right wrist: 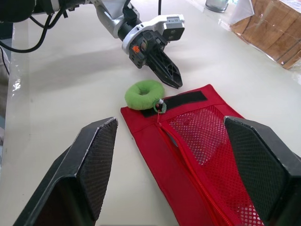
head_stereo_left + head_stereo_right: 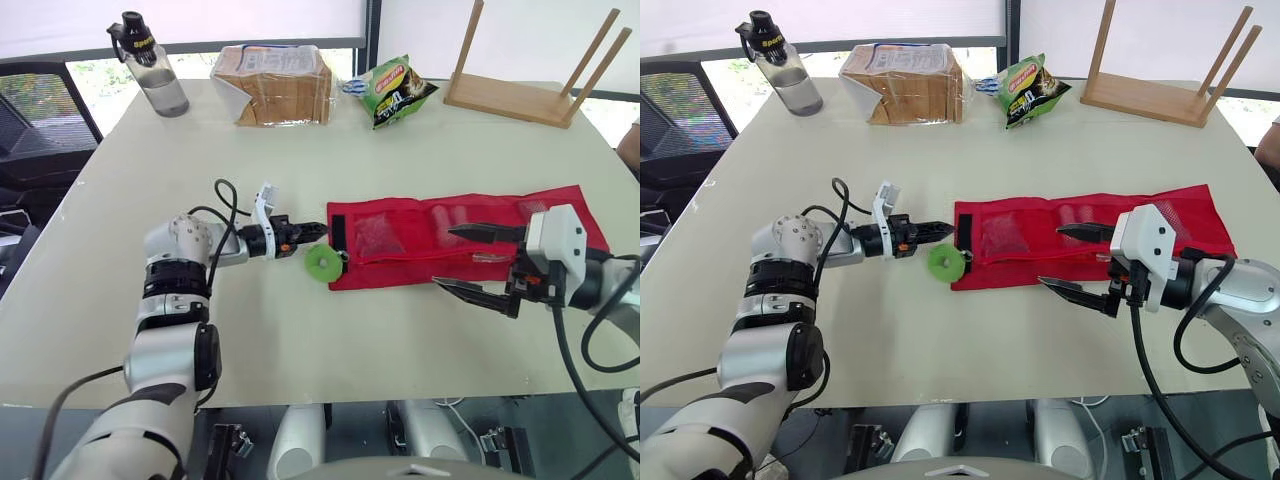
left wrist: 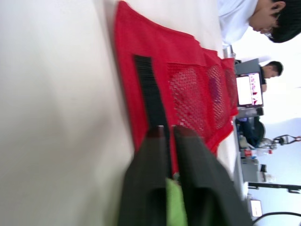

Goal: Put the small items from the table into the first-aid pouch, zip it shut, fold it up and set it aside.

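Note:
The red first-aid pouch (image 2: pixel 470 222) lies unfolded flat across the middle of the table, mesh pockets up, with a black strip (image 2: pixel 338 238) at its left end. A green ring (image 2: pixel 322 262) on the zipper pull rests on the table at the pouch's left front corner. My left gripper (image 2: pixel 320 231) is shut and empty, its tips just above the ring, close to the black strip; the ring (image 3: pixel 174 207) peeks between its fingers (image 3: pixel 193 160). My right gripper (image 2: pixel 445 258) hangs wide open over the pouch's middle and front edge, holding nothing.
Along the far edge stand a water bottle (image 2: pixel 150 65), a bag of sliced bread (image 2: pixel 275 85), a green snack bag (image 2: pixel 400 90) and a wooden rack (image 2: pixel 530 90). People (image 3: pixel 263 14) sit beyond the table in the left wrist view.

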